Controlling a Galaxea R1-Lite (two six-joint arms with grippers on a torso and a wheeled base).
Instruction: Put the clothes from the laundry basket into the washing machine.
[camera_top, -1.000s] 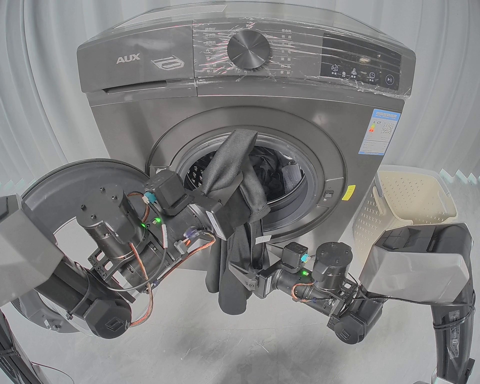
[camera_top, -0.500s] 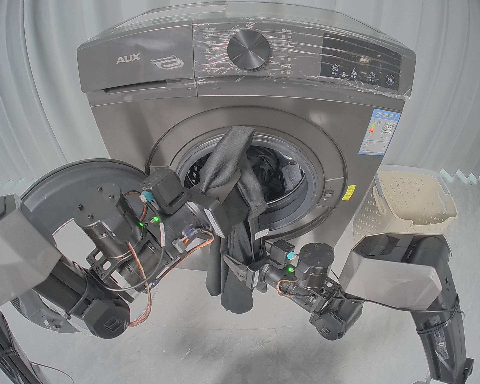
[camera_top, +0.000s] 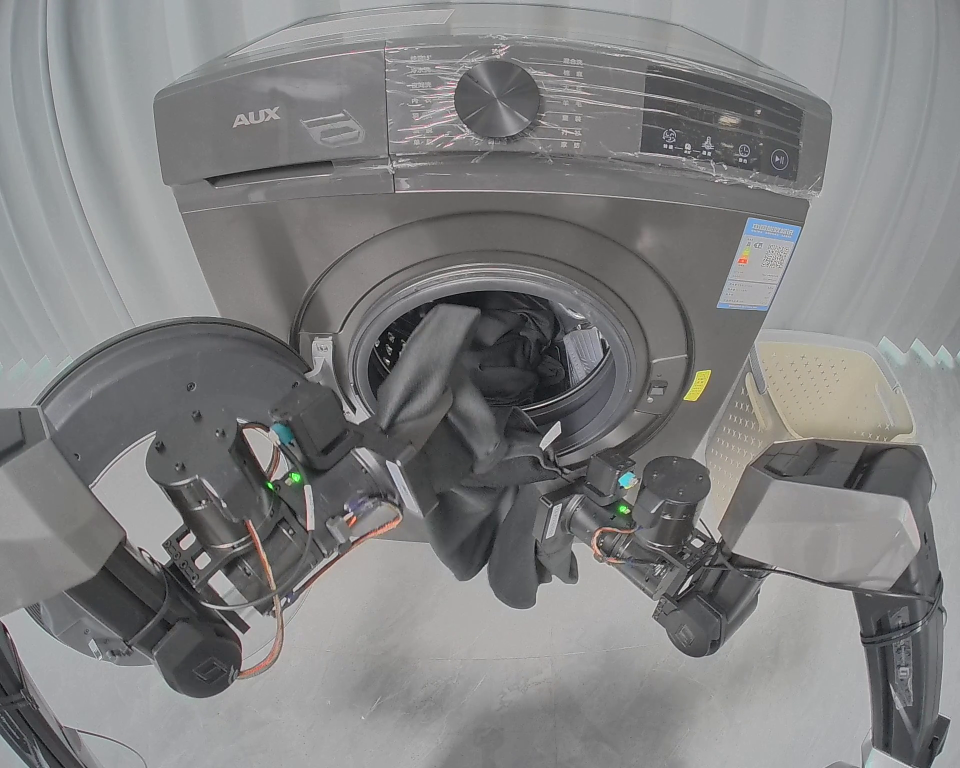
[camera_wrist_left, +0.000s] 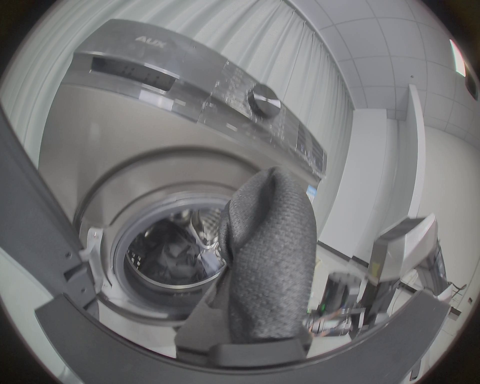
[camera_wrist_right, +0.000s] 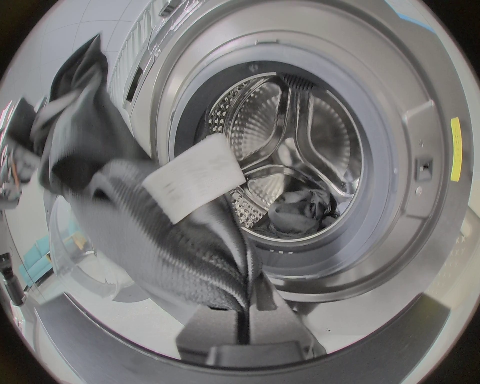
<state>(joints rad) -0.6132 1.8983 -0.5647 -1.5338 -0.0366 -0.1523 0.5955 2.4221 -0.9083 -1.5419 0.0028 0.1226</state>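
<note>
Pinching one dark garment (camera_top: 500, 520) with left gripper (camera_top: 428, 452) and right gripper (camera_wrist_right: 245, 315), both clamped on cloth.
Draped between them, just ahead at washing machine (camera_top: 640, 330) mouth, tail hanging below.

black jointed arms (camera_top: 200, 480) wear grey shells (camera_top: 840, 520) and orange cables (camera_top: 262, 570) (green lights (camera_top: 268, 487)).

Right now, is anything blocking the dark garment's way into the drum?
Nothing visible does. The door hangs open to the left, the garment drapes over the opening's lower rim, and the clothes inside lie low in the drum.
</note>
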